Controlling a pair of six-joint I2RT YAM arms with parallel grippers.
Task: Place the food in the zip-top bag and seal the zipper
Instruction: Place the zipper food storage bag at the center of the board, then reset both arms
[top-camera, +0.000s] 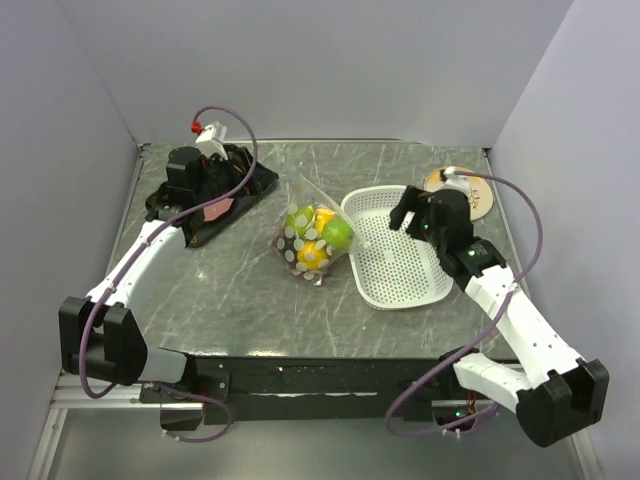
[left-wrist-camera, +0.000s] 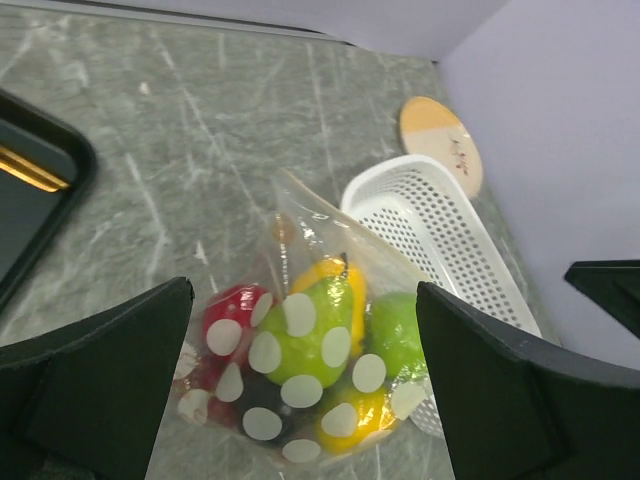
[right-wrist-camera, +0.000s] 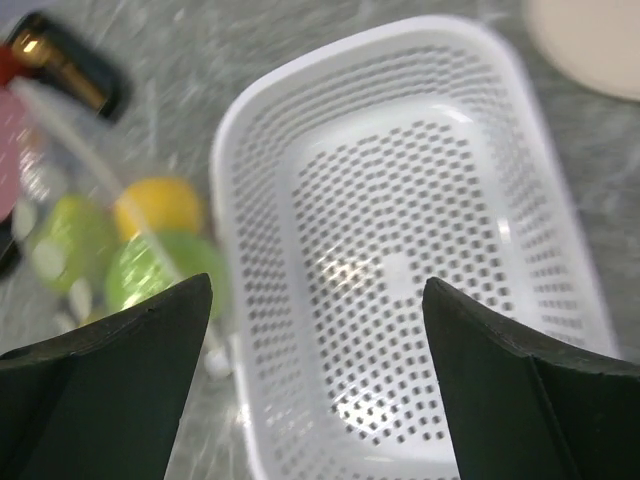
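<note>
left gripper (left-wrist-camera: 302, 298) spread, empty | right gripper (right-wrist-camera: 318, 285) spread, empty, over basket (top-camera: 400, 270) | filled zip-top bag (top-camera: 308, 238) between them, just beside basket, right gripper likely nearer

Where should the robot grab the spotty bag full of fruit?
Probably at the thin, empty top end of the bag, pinched from above. The fruit makes the bottom lumpy and wide, and the basket crowds one side, so come in from the open side.
</note>
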